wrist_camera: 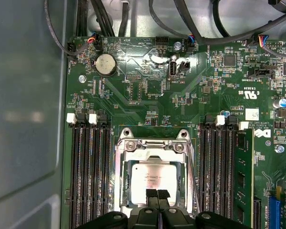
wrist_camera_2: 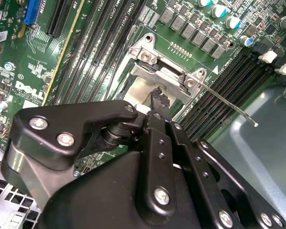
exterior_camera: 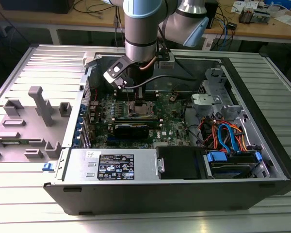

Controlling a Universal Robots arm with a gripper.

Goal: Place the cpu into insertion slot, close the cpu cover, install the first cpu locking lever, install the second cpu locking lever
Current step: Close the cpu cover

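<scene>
The cpu (wrist_camera: 155, 175) sits in place, the cpu cover (wrist_camera: 125, 171) looks down, one locking lever (wrist_camera_2: 229, 104) sticks out loose, and the gripper (wrist_camera: 157, 194) is pinched together, holding nothing.

- One cpu (wrist_camera: 154, 177)
- One cpu cover (wrist_camera: 155, 147)
- One claw (wrist_camera: 157, 194)
- One thin metal lever (wrist_camera_2: 229, 101)
- One green motherboard (wrist_camera: 148, 90)
- One round coin battery (wrist_camera: 105, 64)
- One open computer case (exterior_camera: 160, 199)
- One robot arm (exterior_camera: 141, 29)

The ribbed metal table (exterior_camera: 19, 213) bears an open computer case (exterior_camera: 184, 194) — and a grey fixture (exterior_camera: 41, 104).
</scene>
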